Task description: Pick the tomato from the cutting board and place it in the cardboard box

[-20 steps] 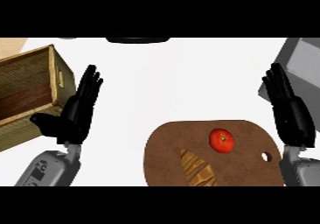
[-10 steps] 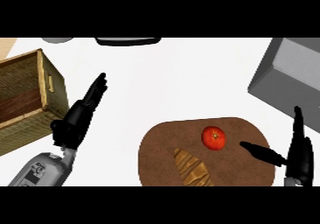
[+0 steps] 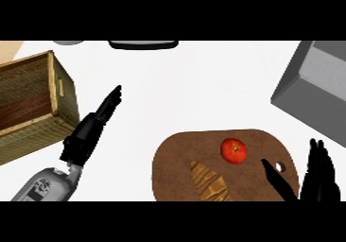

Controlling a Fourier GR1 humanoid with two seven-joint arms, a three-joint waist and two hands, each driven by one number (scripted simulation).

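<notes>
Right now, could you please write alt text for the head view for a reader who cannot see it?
A red tomato sits on a brown cutting board beside a bread loaf, with the robot's open right hand at the board's right edge. The open left hand lies near a cardboard box at the left; a grey box sits at upper right.

Bright, even light, sharp throughout, hardly any shadows or glare.
</notes>
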